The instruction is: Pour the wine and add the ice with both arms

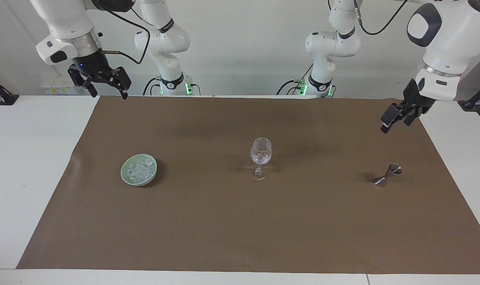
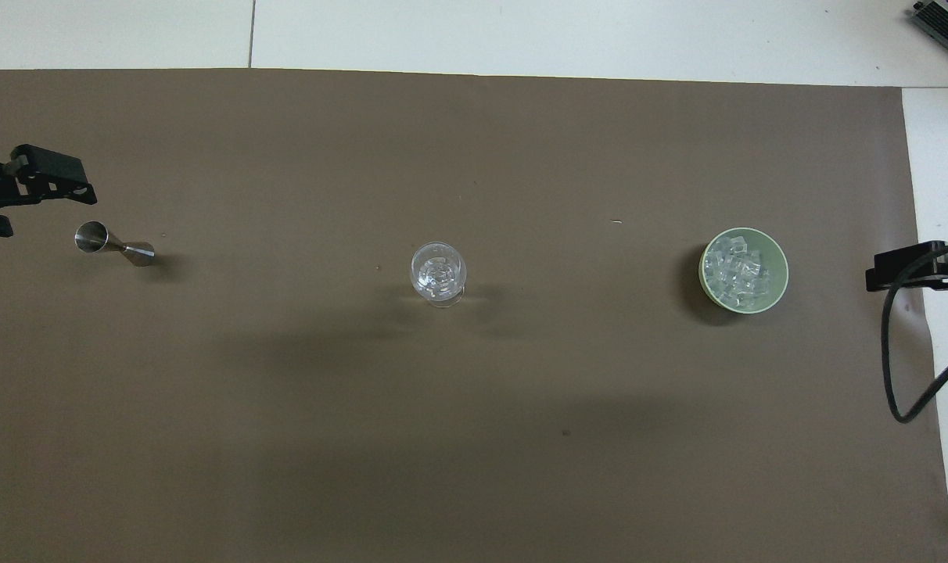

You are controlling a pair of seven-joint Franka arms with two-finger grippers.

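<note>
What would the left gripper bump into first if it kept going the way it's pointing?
Probably just the brown mat. The left gripper, open and empty, points down and slightly toward the table's middle. The metal jigger lies farther from the robots, so the gripper would likely miss it, though depth is hard to judge.

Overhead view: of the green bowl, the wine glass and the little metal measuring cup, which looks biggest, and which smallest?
1. Green bowl, widest by a clear margin.
2. Wine glass and metal measuring cup: too close to rank. The cup looks longer but slimmer, and the upright glass shows mostly its round rim from above.
</note>
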